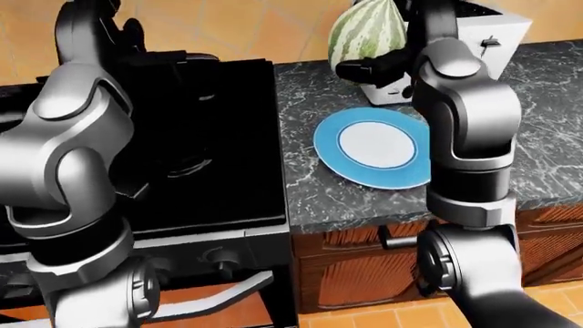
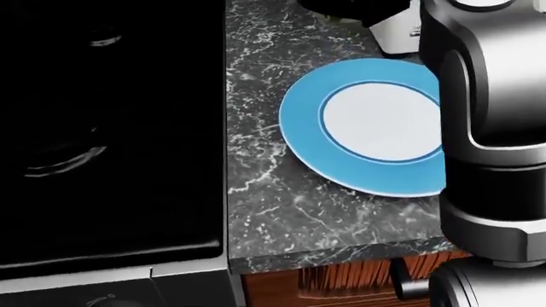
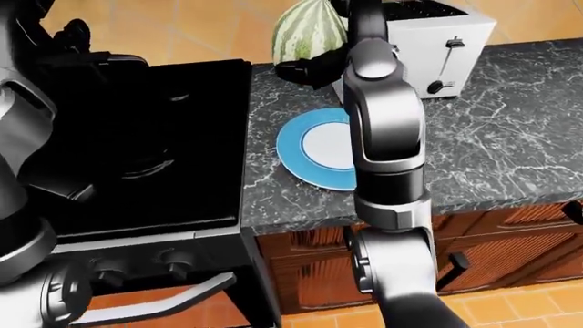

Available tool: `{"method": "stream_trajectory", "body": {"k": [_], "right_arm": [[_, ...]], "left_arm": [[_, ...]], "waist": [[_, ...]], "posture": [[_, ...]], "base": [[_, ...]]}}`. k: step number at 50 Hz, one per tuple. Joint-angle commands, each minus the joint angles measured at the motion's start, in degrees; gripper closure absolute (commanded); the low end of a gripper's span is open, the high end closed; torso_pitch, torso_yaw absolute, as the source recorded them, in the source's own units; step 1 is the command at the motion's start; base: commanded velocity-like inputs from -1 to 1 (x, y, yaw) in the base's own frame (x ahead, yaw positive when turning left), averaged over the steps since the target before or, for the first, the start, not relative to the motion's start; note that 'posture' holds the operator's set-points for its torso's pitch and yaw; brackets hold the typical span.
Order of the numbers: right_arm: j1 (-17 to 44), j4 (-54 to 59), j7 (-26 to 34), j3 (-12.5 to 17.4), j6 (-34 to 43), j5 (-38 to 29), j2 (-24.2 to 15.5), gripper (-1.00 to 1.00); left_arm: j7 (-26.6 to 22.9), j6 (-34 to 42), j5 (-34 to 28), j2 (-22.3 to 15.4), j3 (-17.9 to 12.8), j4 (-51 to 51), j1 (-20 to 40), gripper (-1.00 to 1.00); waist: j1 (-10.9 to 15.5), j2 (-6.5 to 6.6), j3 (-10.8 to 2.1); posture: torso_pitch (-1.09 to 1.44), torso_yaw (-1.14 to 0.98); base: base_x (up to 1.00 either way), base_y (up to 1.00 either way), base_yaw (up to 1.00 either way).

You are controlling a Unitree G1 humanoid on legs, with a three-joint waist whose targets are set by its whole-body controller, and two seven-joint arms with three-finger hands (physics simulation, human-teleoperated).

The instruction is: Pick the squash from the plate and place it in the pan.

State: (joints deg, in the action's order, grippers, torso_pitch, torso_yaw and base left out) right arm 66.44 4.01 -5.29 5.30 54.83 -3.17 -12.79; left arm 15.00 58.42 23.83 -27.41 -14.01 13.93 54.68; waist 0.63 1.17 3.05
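Note:
The squash (image 1: 367, 29) is green with pale stripes. My right hand (image 1: 372, 68) is shut on its lower end and holds it in the air above the top edge of the blue-and-white plate (image 1: 374, 147), which is bare. The pan (image 1: 186, 164) is a dark shape on the black stove, far left of the plate, and is mostly hidden behind my left arm. My left hand (image 1: 123, 31) is raised over the stove's top left, open and holding nothing. My right forearm covers the plate's right edge.
A white toaster (image 3: 437, 41) stands on the dark marble counter (image 3: 510, 137) just right of the squash. The black stove (image 1: 227, 137) borders the counter on the left. Wooden cabinet fronts (image 3: 492, 246) and an orange tiled floor lie below.

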Motion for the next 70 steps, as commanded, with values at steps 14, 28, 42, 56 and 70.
{"method": "stream_trajectory", "body": {"k": [14,28,42,56,70], "right_arm": [[2.87,-2.84,0.23,-0.2,-4.24,0.69,0.21,1.0],[2.76,-2.41,-1.03,0.16,-4.73,1.18,-0.06,1.0],[3.99,-0.62,-1.23,0.46,-4.85,1.34,-1.1,1.0],[6.09,-3.81,0.13,-0.24,-1.01,0.16,-1.04,1.0],[5.66,-3.68,0.19,-0.14,-1.39,-0.12,-0.73,1.0]], "left_arm": [[0.55,-2.35,-0.62,-1.1,-1.53,1.9,2.1,-1.0],[0.61,-2.26,-0.46,-1.09,-1.61,2.18,1.99,-1.0],[0.85,-2.32,-0.03,-1.41,-1.76,2.09,2.15,-1.0],[1.3,-2.38,0.43,-1.88,-1.93,1.87,2.44,-1.0],[1.39,-2.26,0.66,-2.07,-1.93,1.92,2.44,-1.0]], "waist": [[1.43,-1.41,-1.4],[-1.78,0.55,0.4],[-0.77,0.29,-2.68],[-1.24,3.2,-2.32],[-1.44,-1.04,-2.04]], "posture": [[0.0,0.0],[0.0,0.0],[0.0,0.0],[0.0,0.0],[0.0,0.0]], "base": [[0.0,0.0,0.91],[0.0,0.0,0.36],[0.0,0.01,0.0],[0.0,0.33,0.0],[0.0,0.41,0.0]]}}
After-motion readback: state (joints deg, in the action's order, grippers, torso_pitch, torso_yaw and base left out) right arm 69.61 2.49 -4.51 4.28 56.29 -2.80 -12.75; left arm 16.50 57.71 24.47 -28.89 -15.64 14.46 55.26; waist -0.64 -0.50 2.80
